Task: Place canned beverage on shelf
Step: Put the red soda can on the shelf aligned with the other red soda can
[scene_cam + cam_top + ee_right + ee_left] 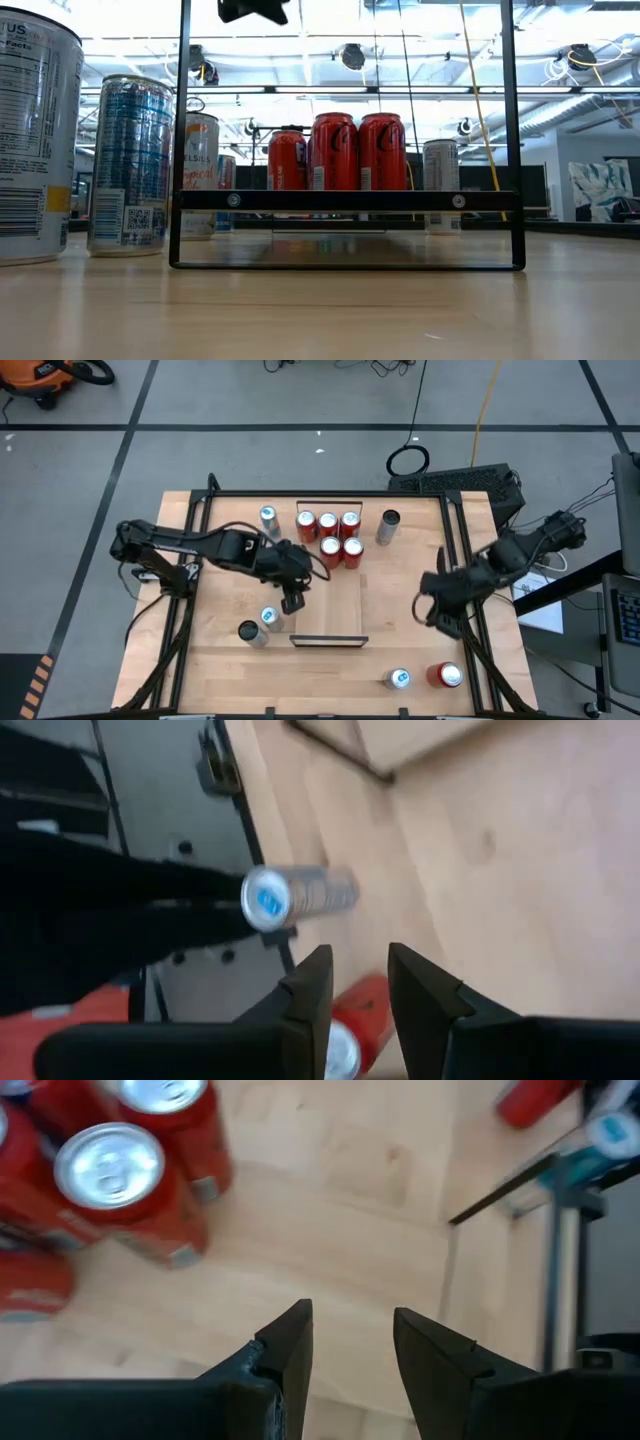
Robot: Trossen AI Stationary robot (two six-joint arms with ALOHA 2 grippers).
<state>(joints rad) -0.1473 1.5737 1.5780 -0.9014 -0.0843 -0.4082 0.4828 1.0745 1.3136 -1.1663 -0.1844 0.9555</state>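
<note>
From above, the shelf (330, 585) runs down the middle of the wooden table (400, 610), with five red cans (328, 537) clustered at its upper end and the rest of the board bare. The left gripper (291, 600) hangs over the shelf's left edge, centre-left of the frame, its fingers slightly apart and holding nothing. Just below it stand a blue-topped can (269, 617) and a dark-topped can (249, 632). The right gripper (437, 612) sits right of centre over bare table, also empty; a silver can (398, 678) and a red can (445, 675) stand at the lower right. At table height, the red cans (335, 150) stand in the middle of the frame behind a black frame (345, 200), with tall silver cans (130, 165) at the left. In the left wrist view, the dark fingers (290, 1350) show a narrow gap over bare wood, red cans at the upper left. In the right wrist view, the fingers (315, 990) stand narrowly parted, empty, with the silver can (295, 897) and red can (355, 1020) beyond them.
</note>
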